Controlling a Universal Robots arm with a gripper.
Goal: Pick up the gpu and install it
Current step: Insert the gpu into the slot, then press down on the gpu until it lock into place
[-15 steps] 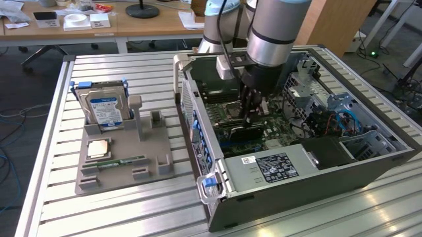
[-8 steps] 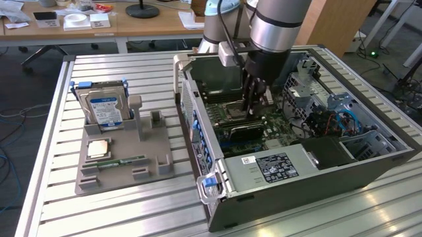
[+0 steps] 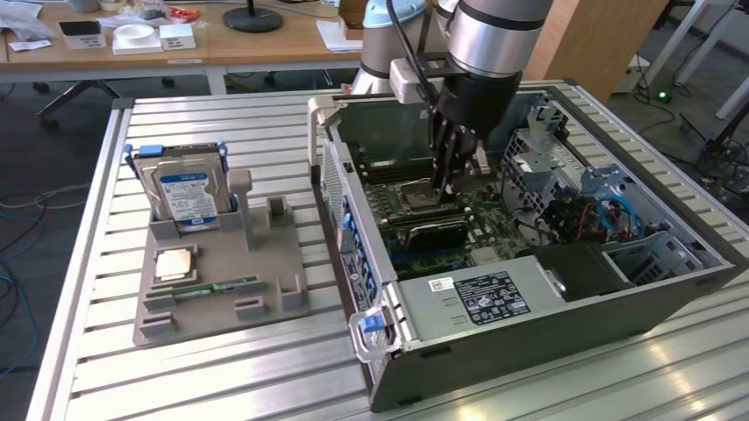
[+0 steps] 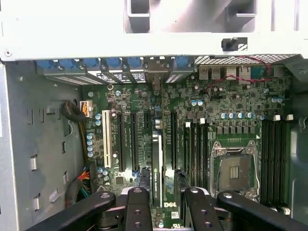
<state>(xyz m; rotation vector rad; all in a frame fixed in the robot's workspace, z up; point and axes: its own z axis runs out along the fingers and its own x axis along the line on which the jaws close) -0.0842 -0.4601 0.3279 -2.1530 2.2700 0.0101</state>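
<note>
The gpu [image 4: 157, 166], a thin flat black expansion card, stands on edge in a long slot of the green motherboard [image 4: 216, 106]. In the wrist view it shows edge-on, a narrow dark strip with white lettering along it. In the exterior view it is the low black slab [image 3: 431, 232] on the board, between the empty silver processor socket [image 3: 416, 193] and the grey power supply box with a black label [image 3: 486, 294].

The black two-fingered gripper [image 4: 168, 195] hangs directly over the card, inside the case. Its fingers [image 4: 138, 207] are apart, one on each side of the card's line, and the gap between them is wider than the card's edge. Whether a pad touches the card I cannot tell. In the exterior view the gripper [image 3: 448, 180] reaches down from the silver arm [image 3: 497, 35] to just above the socket.

The board sits in a grey metal computer case [image 3: 527, 338] that lies open on its side, taking up the half of the slatted aluminium table [image 3: 234, 386] toward the exterior view's right. Blue cables [image 3: 615, 215] run through the case's drive bay.

Close beside the case, near the table's edge at the exterior view's left, is a grey plastic parts holder [image 3: 275, 263]. It carries an upright silver hard drive with a blue-white label [image 3: 188, 197], a flat square processor chip [image 3: 175, 263], and a narrow green memory stick [image 3: 219, 287] lying along its near side.
</note>
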